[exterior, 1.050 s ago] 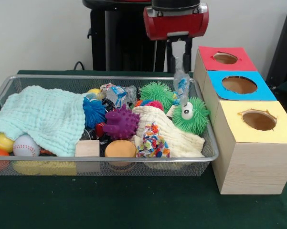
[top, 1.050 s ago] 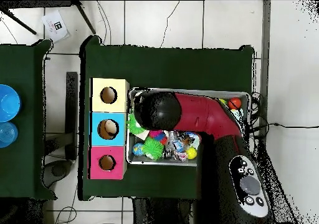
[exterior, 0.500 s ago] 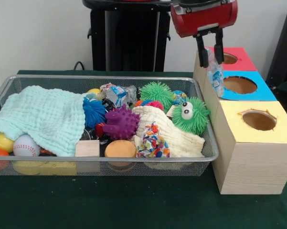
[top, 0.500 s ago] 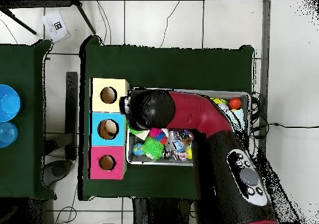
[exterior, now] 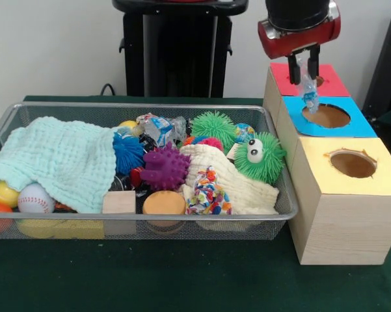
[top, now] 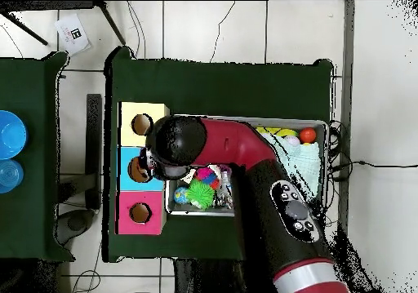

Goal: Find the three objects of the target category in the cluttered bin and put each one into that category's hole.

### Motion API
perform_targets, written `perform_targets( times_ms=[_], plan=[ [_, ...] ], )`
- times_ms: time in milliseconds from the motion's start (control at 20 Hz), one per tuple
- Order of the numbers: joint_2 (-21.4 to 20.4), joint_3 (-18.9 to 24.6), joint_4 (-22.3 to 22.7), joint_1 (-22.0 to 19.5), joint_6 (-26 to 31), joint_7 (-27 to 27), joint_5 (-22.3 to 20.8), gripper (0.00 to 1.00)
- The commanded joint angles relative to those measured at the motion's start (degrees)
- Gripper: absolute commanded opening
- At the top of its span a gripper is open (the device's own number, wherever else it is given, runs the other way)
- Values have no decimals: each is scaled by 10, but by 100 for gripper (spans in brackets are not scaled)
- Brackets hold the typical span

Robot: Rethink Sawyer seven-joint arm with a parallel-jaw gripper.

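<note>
My gripper (exterior: 304, 64) hangs above the blue-topped box (exterior: 358, 127), shut on a crumpled clear plastic bottle (exterior: 308, 92) with a blue label. The bottle dangles just over the near-left rim of the blue box's round hole (exterior: 326, 116). In the overhead view the arm's head (top: 175, 143) covers the gripper and part of the blue box (top: 129, 169). A second crumpled plastic piece (exterior: 157, 127) lies at the back of the wire bin (exterior: 143, 106).
The red-topped box (exterior: 335, 84) stands behind the blue one, the yellow-topped box (exterior: 352, 162) in front. The bin holds a mint cloth (exterior: 58, 159), a purple spiky ball (exterior: 164, 168), a green fuzzy toy with eyes (exterior: 260, 156), a baseball (exterior: 34, 198) and several other toys.
The gripper has carried the plastic bottle up out of the bin and to the right, from beside the green fuzzy toy to over the blue box's hole.
</note>
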Motion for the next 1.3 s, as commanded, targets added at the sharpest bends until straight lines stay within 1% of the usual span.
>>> perform_targets(
  times_ms=[50, 300, 400, 550, 600, 650, 750, 1100, 1200, 1300],
  plan=[
    [28, 33, -5, 6, 73, -20, -13, 0],
    [34, 43, 14, 6, 42, -17, -3, 0],
    [40, 46, 18, 6, 20, -17, -5, 0],
    [42, 57, 32, 2, -41, -20, -9, 0],
    [43, 59, 33, 0, -49, -20, -9, 0],
    [41, 66, 43, -5, -70, -20, -6, 0],
    [45, 71, 45, -5, -90, -18, -7, 0],
    [59, 73, 44, -4, -104, -10, -15, 0],
    [63, 67, 40, 0, -97, -8, -21, 0],
    [64, 57, 34, 6, -75, -7, -29, 0]
  ],
)
